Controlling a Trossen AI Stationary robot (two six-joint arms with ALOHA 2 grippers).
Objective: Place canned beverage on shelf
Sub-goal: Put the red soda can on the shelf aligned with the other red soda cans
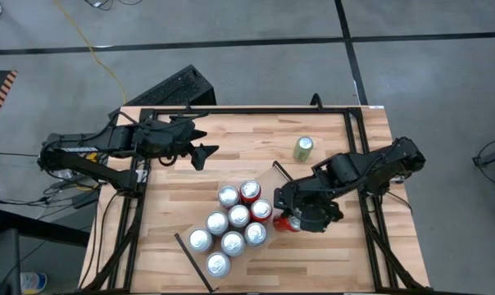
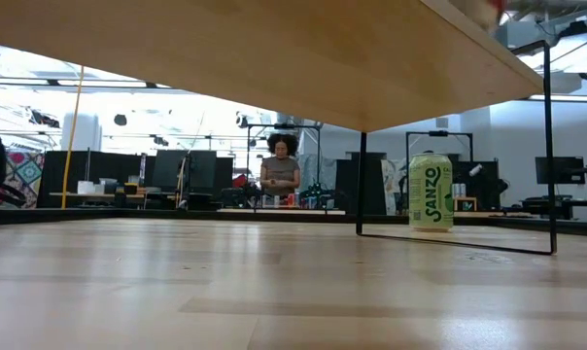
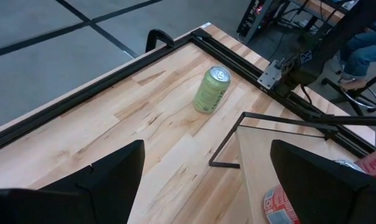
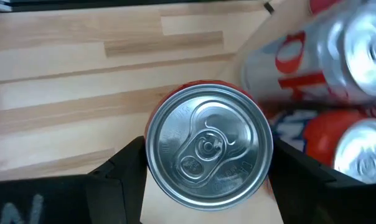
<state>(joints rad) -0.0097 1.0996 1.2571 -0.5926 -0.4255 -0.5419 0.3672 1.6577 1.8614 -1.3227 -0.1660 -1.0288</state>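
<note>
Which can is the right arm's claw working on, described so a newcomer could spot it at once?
Start at the pale shelf on the butcher-block table, where silver-topped cans cluster. At the shelf's right edge, the right claw straddles a red can, one finger on either side. Unlike its neighbours it sits between the fingers, and unlike the green can it is not alone on the table.

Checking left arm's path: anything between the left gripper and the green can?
Nothing. The high view shows bare tabletop between the left gripper and the green can; the left wrist view agrees.

Grey floor (image 1: 256, 20) with dark seams; desks (image 2: 109, 194) with monitors beyond
</note>
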